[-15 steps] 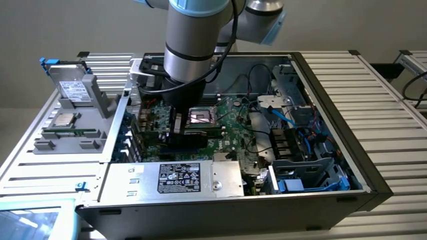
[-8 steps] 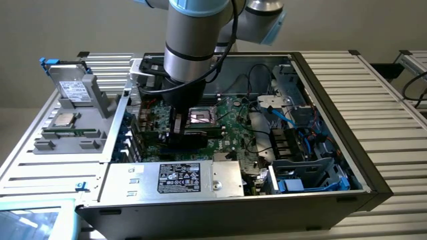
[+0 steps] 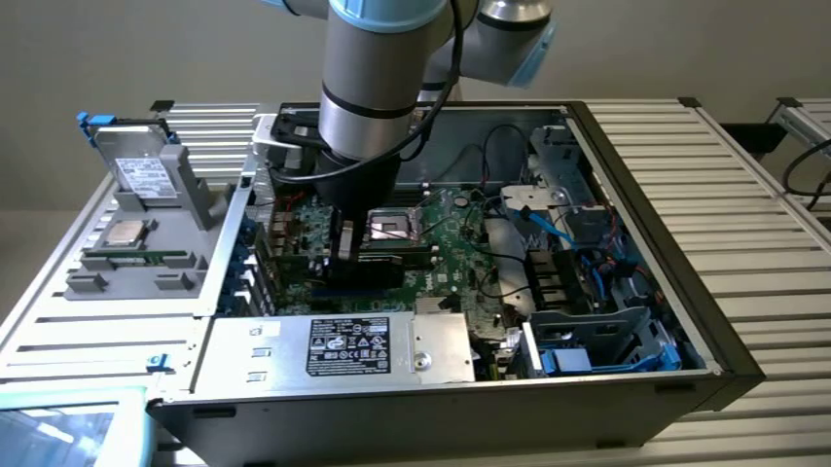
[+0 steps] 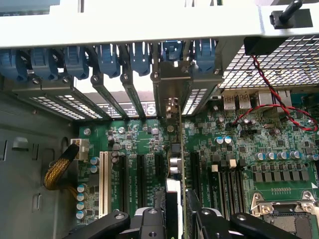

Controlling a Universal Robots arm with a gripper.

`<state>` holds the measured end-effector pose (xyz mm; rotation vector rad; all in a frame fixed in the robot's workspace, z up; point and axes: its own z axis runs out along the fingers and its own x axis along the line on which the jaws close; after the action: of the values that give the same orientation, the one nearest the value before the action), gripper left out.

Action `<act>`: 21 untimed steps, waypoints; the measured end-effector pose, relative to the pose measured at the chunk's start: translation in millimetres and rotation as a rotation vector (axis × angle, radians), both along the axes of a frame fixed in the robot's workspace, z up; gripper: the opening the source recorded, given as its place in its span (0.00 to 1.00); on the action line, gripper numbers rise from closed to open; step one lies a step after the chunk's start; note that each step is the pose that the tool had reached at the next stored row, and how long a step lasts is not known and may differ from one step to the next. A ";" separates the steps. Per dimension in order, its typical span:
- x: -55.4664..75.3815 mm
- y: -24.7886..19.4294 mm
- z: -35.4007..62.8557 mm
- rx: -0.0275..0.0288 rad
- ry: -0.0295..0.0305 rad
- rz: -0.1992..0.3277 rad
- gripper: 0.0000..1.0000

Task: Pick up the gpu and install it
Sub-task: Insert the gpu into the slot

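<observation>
While end effector grips it, gpu stands edge-on between slots.

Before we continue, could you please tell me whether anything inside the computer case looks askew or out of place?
Nothing stands out. The flat black card with a green edge stands edge-on and upright over the green motherboard, held by the tool, in line with the expansion slots and the metal rear bracket.

No legible text, power supply label included
</observation>
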<state>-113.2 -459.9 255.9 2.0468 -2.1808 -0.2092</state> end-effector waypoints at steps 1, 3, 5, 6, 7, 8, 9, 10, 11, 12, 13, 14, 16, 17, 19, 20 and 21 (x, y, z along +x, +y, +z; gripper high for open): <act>0.1 0.0 0.5 0.0000 0.0020 0.000 0.28; 0.1 0.0 4.5 0.0000 0.0114 0.000 0.28; 0.2 0.0 6.0 0.0000 0.0181 0.000 0.28; 0.2 0.0 5.9 0.0001 0.0192 0.000 0.28; 0.2 0.0 6.0 0.0000 0.0194 0.000 0.28; 0.2 0.0 6.0 0.0000 0.0196 0.000 0.28; 0.3 0.0 6.0 -0.0001 0.0197 0.000 0.28; 0.9 -0.2 6.0 -0.0001 0.0199 0.000 0.28; 2.7 -0.4 6.1 -0.0003 0.0200 0.000 0.28; 6.1 -0.9 6.2 -0.0005 0.0199 0.000 0.28; 9.2 -1.3 6.1 -0.0002 0.0199 0.000 0.28; 10.4 -1.5 6.0 -0.0001 0.0199 0.000 0.28; 10.4 -1.4 5.9 0.0001 0.0198 0.000 0.28; 10.4 -1.4 6.0 0.0000 0.0199 0.000 0.28; 10.5 -1.3 6.1 -0.0001 0.0200 0.000 0.28; 10.5 -1.2 6.6 -0.0002 0.0200 0.000 0.28; 10.5 -1.1 6.9 -0.0001 0.0199 0.000 0.28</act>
<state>-102.7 -461.0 262.9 2.0359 -2.1690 -0.2285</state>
